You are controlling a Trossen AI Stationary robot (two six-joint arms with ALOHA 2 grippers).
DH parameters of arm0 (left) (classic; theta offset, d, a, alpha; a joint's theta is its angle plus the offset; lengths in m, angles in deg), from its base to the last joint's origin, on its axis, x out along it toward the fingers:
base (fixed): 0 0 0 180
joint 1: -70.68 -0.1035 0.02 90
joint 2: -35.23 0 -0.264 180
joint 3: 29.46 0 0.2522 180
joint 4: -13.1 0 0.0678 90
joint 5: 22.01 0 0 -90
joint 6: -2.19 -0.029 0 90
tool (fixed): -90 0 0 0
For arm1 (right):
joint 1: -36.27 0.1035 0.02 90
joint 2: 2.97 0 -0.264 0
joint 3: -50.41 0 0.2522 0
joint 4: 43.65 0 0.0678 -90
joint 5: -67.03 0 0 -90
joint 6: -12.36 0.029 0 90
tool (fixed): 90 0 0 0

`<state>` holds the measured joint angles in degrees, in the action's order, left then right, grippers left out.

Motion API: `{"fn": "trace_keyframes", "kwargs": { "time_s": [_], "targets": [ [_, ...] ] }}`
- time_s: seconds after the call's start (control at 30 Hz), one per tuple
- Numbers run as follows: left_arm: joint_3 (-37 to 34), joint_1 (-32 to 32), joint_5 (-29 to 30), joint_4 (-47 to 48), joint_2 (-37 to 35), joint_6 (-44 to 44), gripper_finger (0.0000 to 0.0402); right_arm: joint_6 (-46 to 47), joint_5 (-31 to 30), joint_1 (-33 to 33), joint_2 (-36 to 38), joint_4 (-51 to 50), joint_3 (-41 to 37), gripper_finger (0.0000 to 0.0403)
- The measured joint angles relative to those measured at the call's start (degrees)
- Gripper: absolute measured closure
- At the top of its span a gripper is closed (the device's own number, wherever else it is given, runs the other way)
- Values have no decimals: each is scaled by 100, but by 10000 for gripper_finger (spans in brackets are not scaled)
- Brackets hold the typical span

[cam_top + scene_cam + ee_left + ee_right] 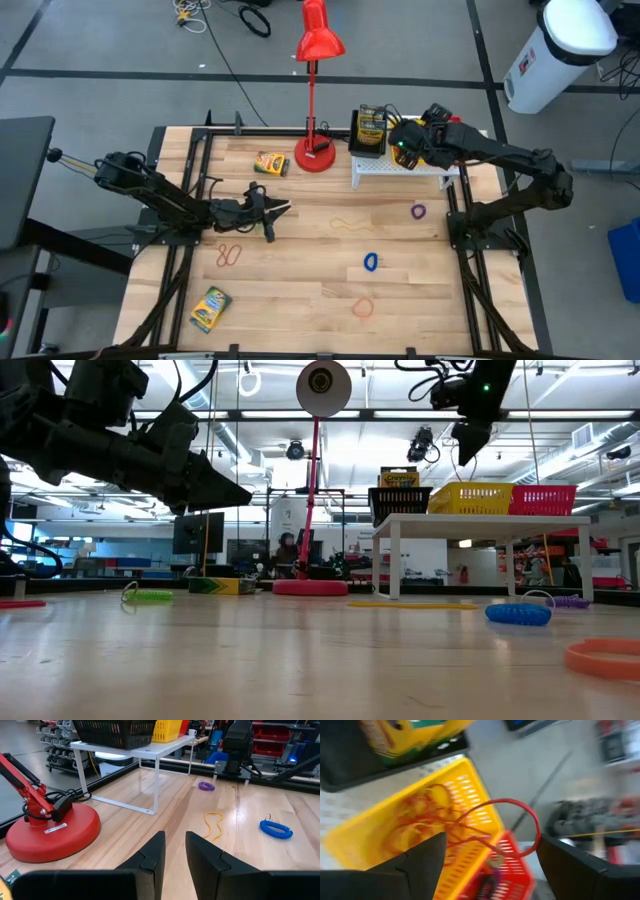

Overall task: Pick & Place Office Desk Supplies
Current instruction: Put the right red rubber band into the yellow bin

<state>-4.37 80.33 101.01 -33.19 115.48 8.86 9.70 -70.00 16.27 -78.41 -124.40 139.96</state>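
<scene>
Left gripper (283,209) low over mid-table, fingers narrowly parted, empty. Crayon box (271,164) beside the lamp base (314,156); another (210,308) at the near left. Right gripper (400,141) above the yellow bin (455,785), fingers spread wide; red band (512,827) apparently dropping between them.

Three mesh bins, black (400,503), yellow (470,498) and red (543,500), stand in a row on a white shelf; a crayon box (371,128) sits in the black one. Two crayon boxes (271,163) (210,308) and loose rubber bands (371,262) lie scattered on the surface (300,300)
</scene>
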Motion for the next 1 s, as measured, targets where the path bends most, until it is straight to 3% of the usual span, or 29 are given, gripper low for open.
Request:
{"fn": "trace_keyframes", "kwargs": {
  "time_s": [0.2,0.33,0.87,1.0],
  "targets": [
    [-2,0,0,57,0,0,320,-370,-961,301,0,-3,0,88],
    [-2,0,-1,131,0,0,320,-375,-1019,480,0,-1,0,88],
    [-2,7,-2,203,0,50,320,393,-454,87,2,401,-137,88],
    [-2,7,-2,201,0,63,320,768,544,-100,2,393,-197,88]
  ]
}}
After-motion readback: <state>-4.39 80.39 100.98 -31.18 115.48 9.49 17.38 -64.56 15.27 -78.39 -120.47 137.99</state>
